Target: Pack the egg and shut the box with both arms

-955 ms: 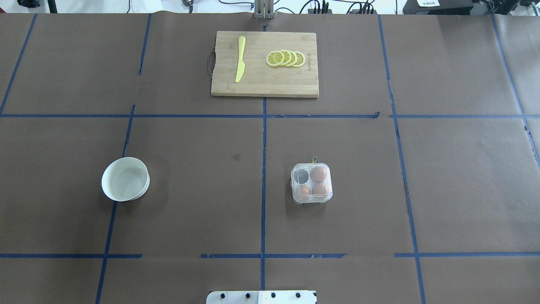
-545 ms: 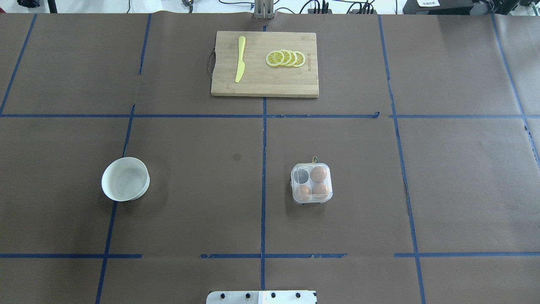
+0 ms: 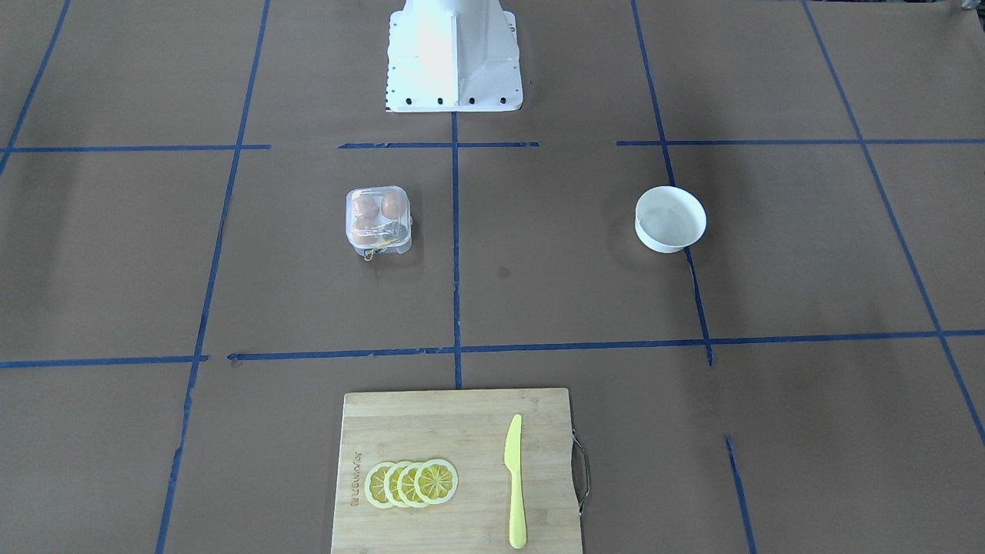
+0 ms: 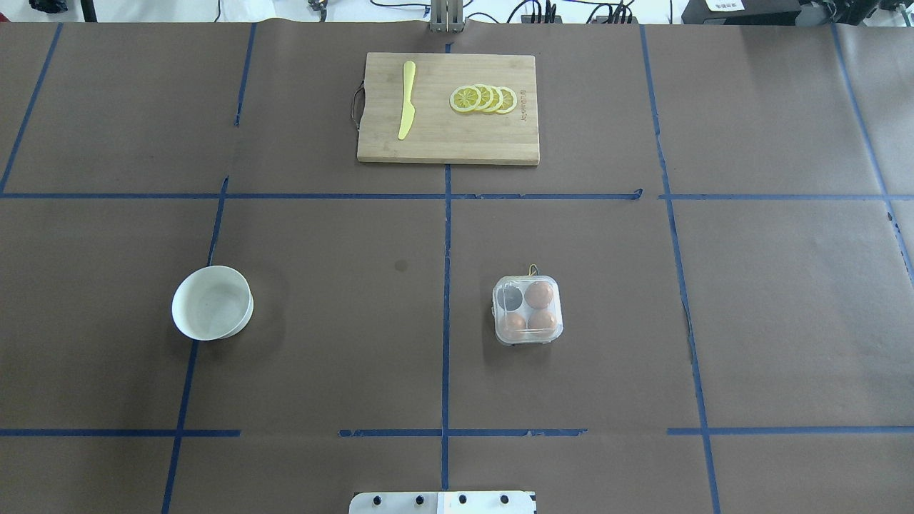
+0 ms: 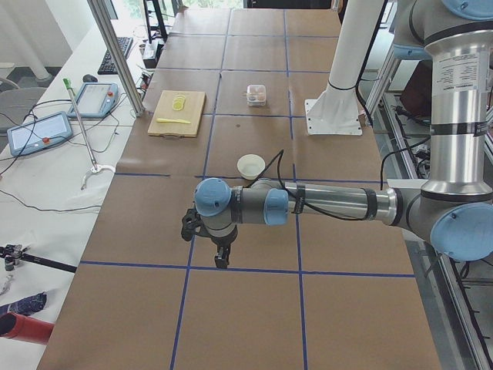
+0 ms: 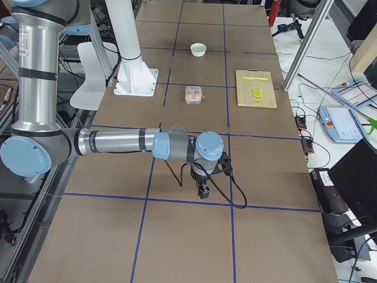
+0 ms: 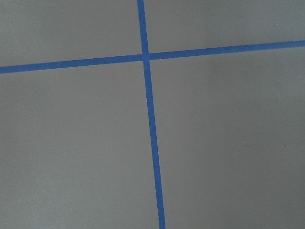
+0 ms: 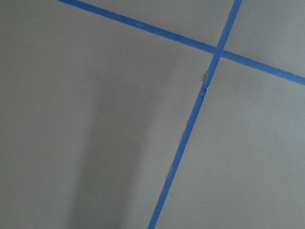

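Found the box (image 4: 528, 310) standing on the brown worktop (image 4: 321, 343), just right of the central blue tape line in the overhead view. Counted three of its four cups filled: a far-right egg (image 4: 539, 293), a near-right egg (image 4: 543, 320) and a near-left egg (image 4: 514, 325), with the far-left cup showing dark. Saw the clear lid lying over the cups and a thin yellow band (image 3: 375, 250) at the side away from the robot. Noted a white bowl (image 4: 212, 303) well apart on the left half, and at the far edge a wooden cutting board (image 4: 448, 146) carrying a yellow knife (image 4: 406, 100) and a fan of lemon slices (image 4: 483, 98). Made out the left arm (image 5: 331, 204) stretched low over the worktop beyond the bowl, its left end effector (image 5: 221, 264) pointing down near a tape line; likewise the right arm (image 6: 118, 142) with its right end effector (image 6: 204, 191) hanging above the paper, far from the box. Could not tell, from these side views alone, whether either end effector was released or clenched. Got only bare paper and crossing blue tape (image 7: 145, 56) from both wrist cameras.
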